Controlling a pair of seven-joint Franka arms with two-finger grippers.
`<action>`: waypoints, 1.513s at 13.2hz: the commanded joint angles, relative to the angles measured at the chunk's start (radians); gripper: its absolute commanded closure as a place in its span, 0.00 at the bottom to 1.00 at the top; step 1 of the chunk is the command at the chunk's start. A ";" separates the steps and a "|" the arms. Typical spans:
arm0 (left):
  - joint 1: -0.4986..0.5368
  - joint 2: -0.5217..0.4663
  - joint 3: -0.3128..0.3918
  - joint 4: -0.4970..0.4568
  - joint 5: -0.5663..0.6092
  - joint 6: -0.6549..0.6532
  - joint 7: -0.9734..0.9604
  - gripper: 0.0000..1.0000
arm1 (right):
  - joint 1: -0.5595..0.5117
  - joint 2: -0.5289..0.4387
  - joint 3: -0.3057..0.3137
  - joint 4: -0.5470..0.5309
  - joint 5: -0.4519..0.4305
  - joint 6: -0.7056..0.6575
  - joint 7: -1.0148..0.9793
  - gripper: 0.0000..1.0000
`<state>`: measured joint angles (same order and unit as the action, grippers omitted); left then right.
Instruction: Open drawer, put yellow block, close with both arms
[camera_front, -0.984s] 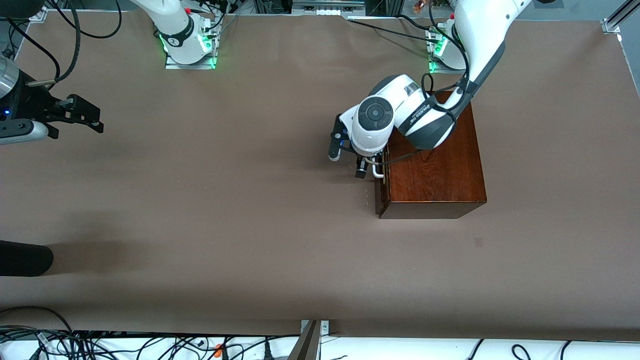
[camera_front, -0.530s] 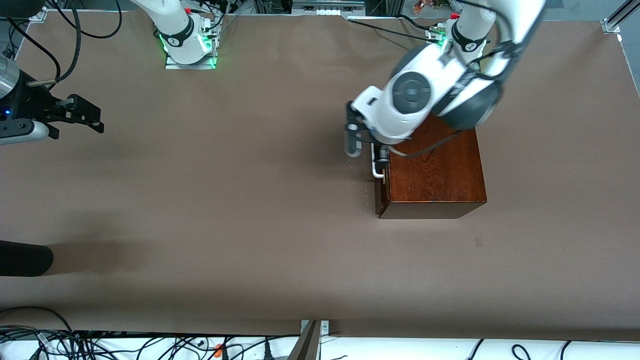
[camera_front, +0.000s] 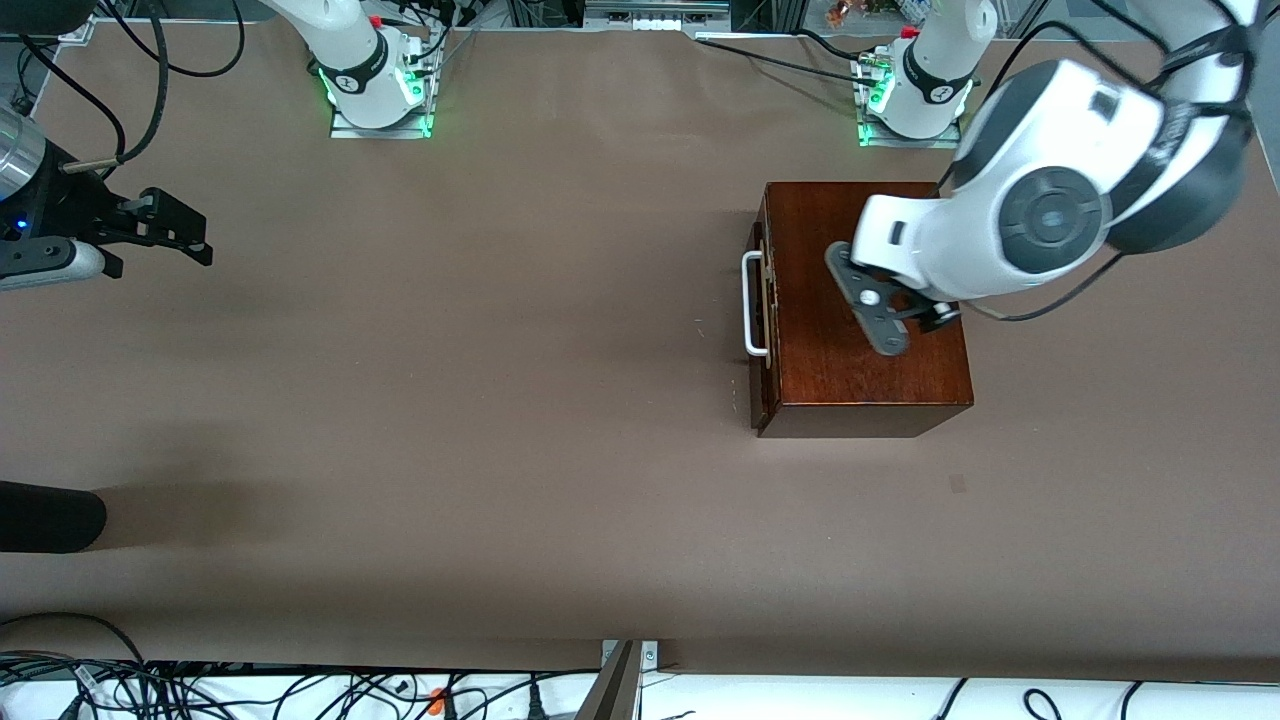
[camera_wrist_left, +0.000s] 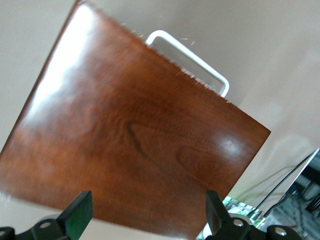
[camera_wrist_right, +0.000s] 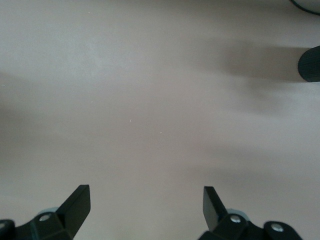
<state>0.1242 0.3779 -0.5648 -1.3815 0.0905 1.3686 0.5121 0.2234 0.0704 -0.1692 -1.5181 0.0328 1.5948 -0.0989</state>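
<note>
You'll see the wooden box (camera_front: 865, 310) is reddish-brown with a polished, glossy top that throws bright glare and shows its grain, and the handle (camera_front: 752, 304) on its drawer front looks like smooth white plastic or coated metal. Around the box, the tabletop (camera_front: 450, 400) is matt brown, paper-like and smooth.

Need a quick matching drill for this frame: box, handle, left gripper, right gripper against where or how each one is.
Things:
1. box
2. handle
3. left gripper
4. right gripper

Places or states:
A. open, over bare table at the right arm's end, arm waiting
B. white bar on the closed drawer front
C. open, over the box top
D. reddish-brown, on the table toward the left arm's end

Pairs: 1-D, 2-B, 3-C, 4-A
</note>
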 joint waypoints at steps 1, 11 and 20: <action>0.075 -0.048 -0.004 0.001 0.030 -0.040 -0.050 0.00 | -0.010 -0.014 0.011 -0.011 0.002 0.014 0.004 0.00; -0.202 -0.396 0.520 -0.264 -0.035 0.223 -0.495 0.00 | -0.012 -0.011 0.008 -0.008 0.004 0.034 0.004 0.00; -0.202 -0.438 0.557 -0.338 -0.051 0.291 -0.503 0.00 | -0.012 -0.009 0.008 -0.010 0.004 0.036 0.004 0.00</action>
<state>-0.0687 -0.0485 -0.0188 -1.7106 0.0677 1.6686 0.0181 0.2232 0.0705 -0.1697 -1.5181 0.0328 1.6229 -0.0989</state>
